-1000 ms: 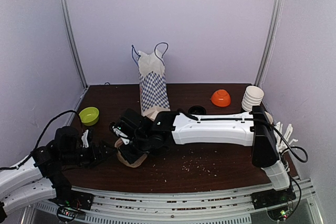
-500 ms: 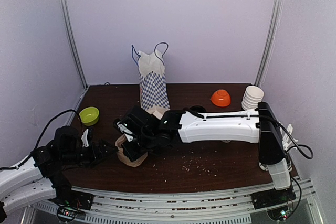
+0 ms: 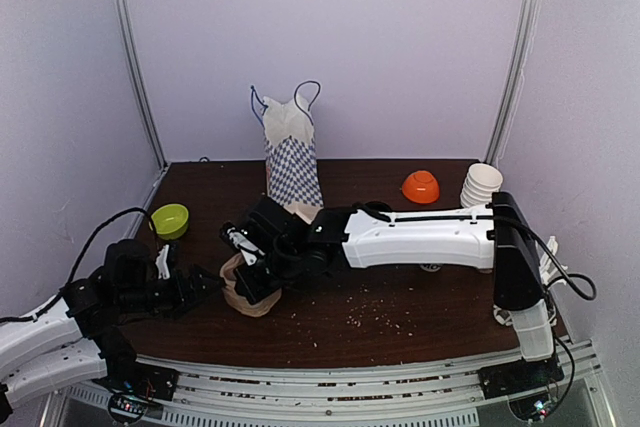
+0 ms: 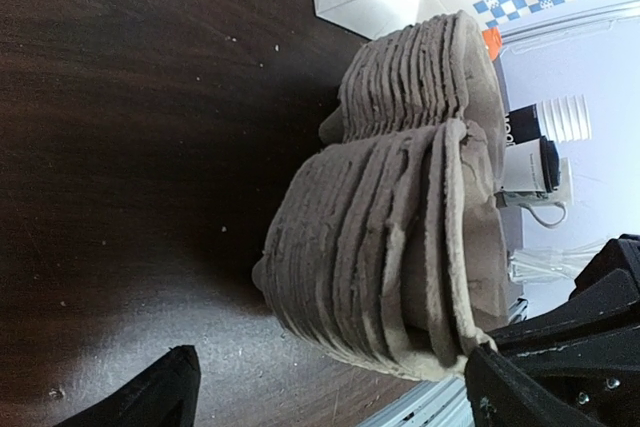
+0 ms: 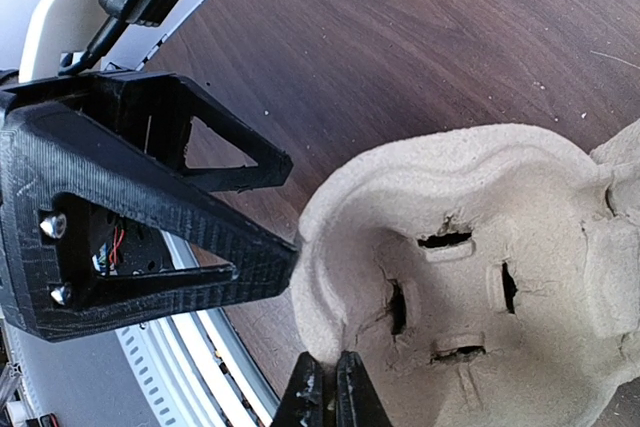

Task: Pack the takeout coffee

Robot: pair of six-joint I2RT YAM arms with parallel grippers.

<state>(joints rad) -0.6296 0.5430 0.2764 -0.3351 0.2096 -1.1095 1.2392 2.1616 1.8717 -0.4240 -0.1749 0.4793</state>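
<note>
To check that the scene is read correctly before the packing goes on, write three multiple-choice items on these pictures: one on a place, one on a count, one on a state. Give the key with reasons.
1. The green bowl sits:
A. on the left side of the table
B. inside the checked bag
C. on the floor below

2. How many bowls show in the top view?
A. one
B. two
C. four

3. The right gripper is:
A. wide open over bare wood
B. shut on the bag's handle
C. shut on the rim of the top pulp carrier

Key:
1 A, it stands on the wood near the left wall.
2 B, only the green bowl and an orange bowl are seen.
3 C, the right wrist view shows its fingers pressed together at the carrier's edge.
</note>
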